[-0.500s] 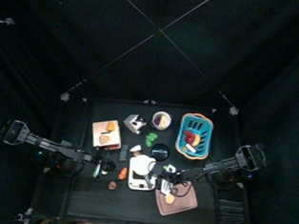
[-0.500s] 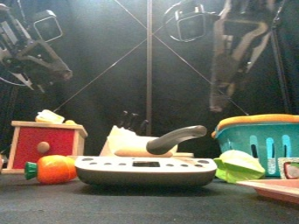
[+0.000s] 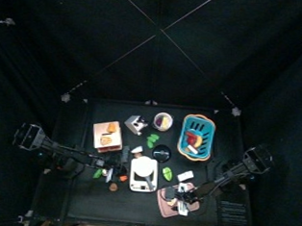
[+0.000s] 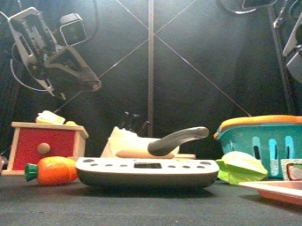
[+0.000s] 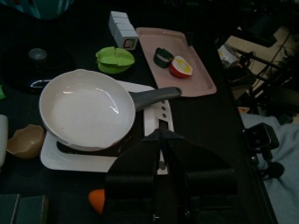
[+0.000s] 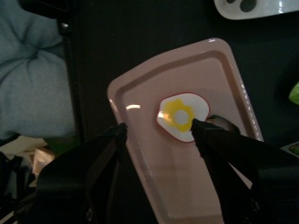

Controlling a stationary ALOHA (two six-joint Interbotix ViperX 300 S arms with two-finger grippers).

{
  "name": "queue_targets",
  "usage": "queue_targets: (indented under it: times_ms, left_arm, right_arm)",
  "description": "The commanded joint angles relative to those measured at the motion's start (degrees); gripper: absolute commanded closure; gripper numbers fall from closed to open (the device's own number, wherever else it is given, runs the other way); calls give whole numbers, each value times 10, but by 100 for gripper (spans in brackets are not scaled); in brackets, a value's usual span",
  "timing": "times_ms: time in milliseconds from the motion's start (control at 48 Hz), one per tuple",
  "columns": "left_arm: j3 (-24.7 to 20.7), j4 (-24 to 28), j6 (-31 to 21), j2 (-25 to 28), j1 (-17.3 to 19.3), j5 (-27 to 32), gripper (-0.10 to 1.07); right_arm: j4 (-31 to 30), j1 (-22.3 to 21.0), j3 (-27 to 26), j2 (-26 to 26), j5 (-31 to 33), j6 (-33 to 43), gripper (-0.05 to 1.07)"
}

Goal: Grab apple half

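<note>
Your right gripper [image 6: 176,131] hangs over the pink tray [image 6: 163,184] at the table's front right, jaws spread to either side of the apple half [image 6: 179,114], which lies cut face up on the tray; contact seems not yet made, though the view is dim. Your left gripper [image 5: 160,140], jaws pressed together, hovers beside the white pan [image 5: 82,109] on the scale [image 4: 147,169].

Apple half [image 6: 179,115] on tray [image 6: 222,79], right of scale [image 4: 147,169].
</note>
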Motion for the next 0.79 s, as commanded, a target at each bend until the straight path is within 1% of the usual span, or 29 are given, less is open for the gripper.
queue_targets:
  times_ms: [0, 146, 333, 521, 771]
  left_arm:
    - [-17, -16, 2, 15, -3, -18, 48]
    - [-21, -27, 2, 38, -2, -25, 48]
    - [-28, -32, 3, 54, -4, -25, 48]
    - [-28, -32, 2, 50, -4, -25, 48]
    - [-25, -32, 2, 47, -4, -25, 48]
  right_arm:
    - [-3, -2, -9, 1, 1, -2, 9]
    - [-18, -2, -5, 18, 3, -3, 9]
    - [-25, -2, -6, 30, 2, -3, 8]
    - [-38, -3, -3, 40, 4, -3, -1]
    - [-65, -3, -5, 64, 3, -4, -1]
